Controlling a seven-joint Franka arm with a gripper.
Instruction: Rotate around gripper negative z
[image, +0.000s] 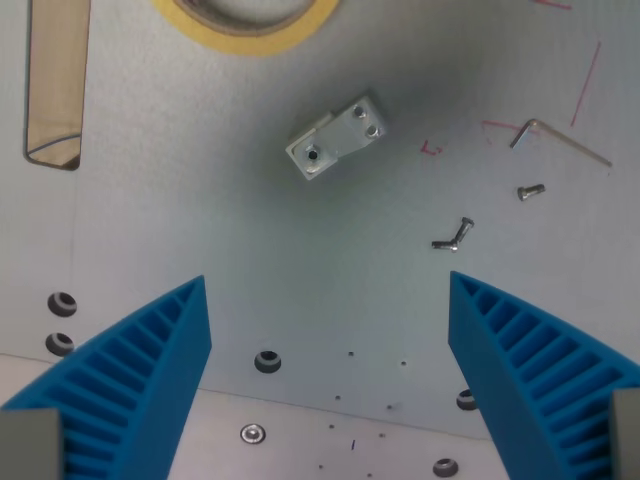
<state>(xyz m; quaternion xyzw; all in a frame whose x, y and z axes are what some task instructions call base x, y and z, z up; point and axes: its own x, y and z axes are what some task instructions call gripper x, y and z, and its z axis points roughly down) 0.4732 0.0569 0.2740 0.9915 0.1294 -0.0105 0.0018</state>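
Wrist view over a grey metal counter (300, 280). I see no container here, and nothing lies inside anything else. My gripper (330, 340) shows as two blue ribbed fingers (150, 360), one rising from each lower corner of the picture; the jaws stand wide apart, released, with only bare counter between them.

The small metal bracket (337, 137) lies flat on the counter, tilted, well beyond the fingertips and roughly on the line midway between the jaws. It touches neither finger. I can make out holes in its upper face.

Towards the wrist view's right lie an Allen key (560, 138), a short screw (531, 191) and a pair of small crossed screws (455, 237), all apart from the bracket. Faint red pen marks (585, 85) cross the counter near the key.

Cut off at the top edge is a yellow tape roll (250, 35); only its lower arc shows. At the upper left corner a slot-like opening (55, 85) in the counter runs out of the picture. Countersunk holes (267, 360) dot the near part of the counter; whether screws sit in them I cannot tell.
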